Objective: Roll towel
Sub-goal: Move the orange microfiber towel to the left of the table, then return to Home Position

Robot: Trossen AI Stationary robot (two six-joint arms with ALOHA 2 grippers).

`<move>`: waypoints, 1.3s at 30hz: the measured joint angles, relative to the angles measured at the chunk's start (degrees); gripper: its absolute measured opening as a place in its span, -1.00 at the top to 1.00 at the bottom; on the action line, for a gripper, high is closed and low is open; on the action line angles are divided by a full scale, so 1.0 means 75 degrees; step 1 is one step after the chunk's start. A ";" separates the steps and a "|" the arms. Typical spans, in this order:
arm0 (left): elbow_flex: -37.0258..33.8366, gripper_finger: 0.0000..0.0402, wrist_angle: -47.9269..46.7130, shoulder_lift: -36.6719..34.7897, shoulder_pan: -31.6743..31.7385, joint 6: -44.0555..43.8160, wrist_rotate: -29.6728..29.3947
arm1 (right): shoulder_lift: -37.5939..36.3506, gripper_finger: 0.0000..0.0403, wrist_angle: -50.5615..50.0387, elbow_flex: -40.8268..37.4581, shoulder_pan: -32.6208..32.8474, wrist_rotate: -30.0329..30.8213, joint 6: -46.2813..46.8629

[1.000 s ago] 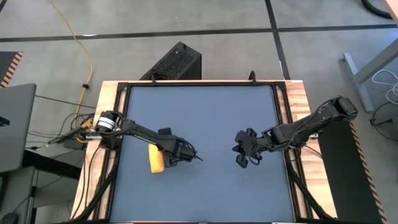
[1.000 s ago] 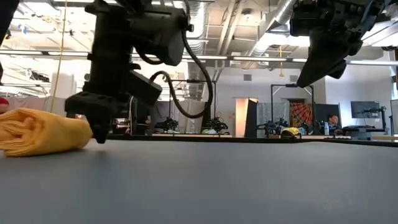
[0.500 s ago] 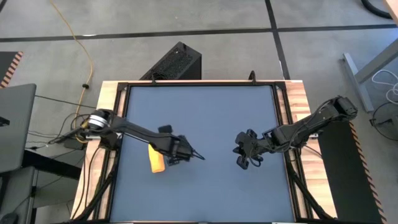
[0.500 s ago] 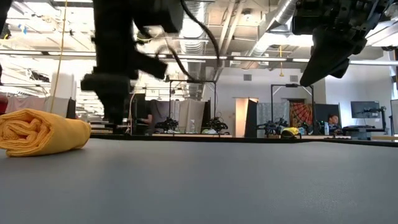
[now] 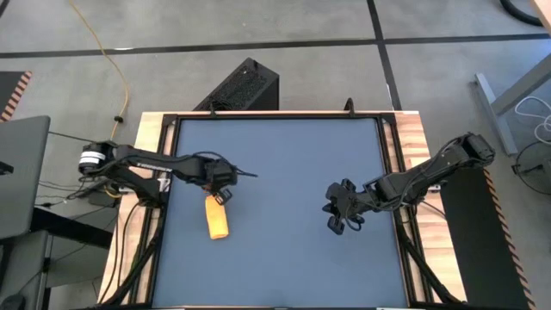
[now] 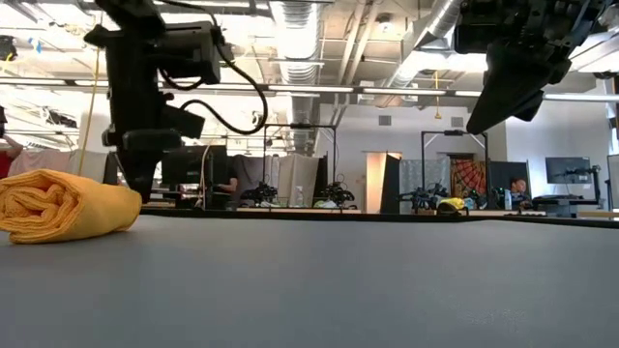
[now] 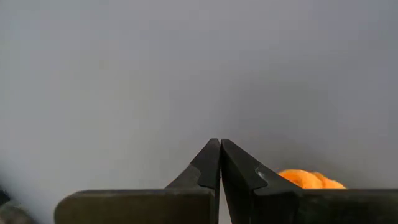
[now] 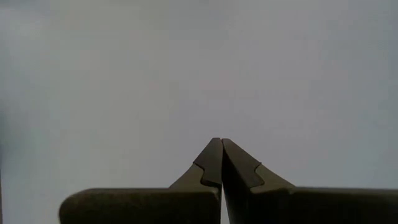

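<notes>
Since the earlier frame, the left gripper (image 5: 225, 195) is drawing back toward the table's left edge, fingers clenched on nothing. Just beside it, the small yellow soft cloth towel (image 5: 216, 217) is lying as a finished roll on the dark blue tabletop (image 5: 284, 155). Rolling appears complete; parking the arm remains. At right, the right gripper (image 5: 338, 220) is hanging clenched and empty.

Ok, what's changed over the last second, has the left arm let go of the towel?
The left tool, shut and empty, has pulled back from beside the rolled towel toward the table's left edge and lifted clear. The towel stayed where it lay, still rolled. The right tool stayed shut, hovering at mid-right.
</notes>
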 joint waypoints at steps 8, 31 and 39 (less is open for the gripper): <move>-0.0363 1.00 0.0613 -0.0015 -0.0195 0.0008 0.0807 | 0.0000 0.88 0.0165 0.0000 -0.0006 -0.0002 -0.0016; -0.0727 1.00 0.4976 -0.1923 -0.0795 0.2631 0.0907 | -0.1957 0.88 -0.0203 -0.0209 -0.0191 0.1703 -0.1729; -0.3493 1.00 0.8756 -0.4543 -0.0250 0.3207 0.2234 | -0.4360 0.88 0.3037 -0.2846 -0.0263 0.1589 -0.3046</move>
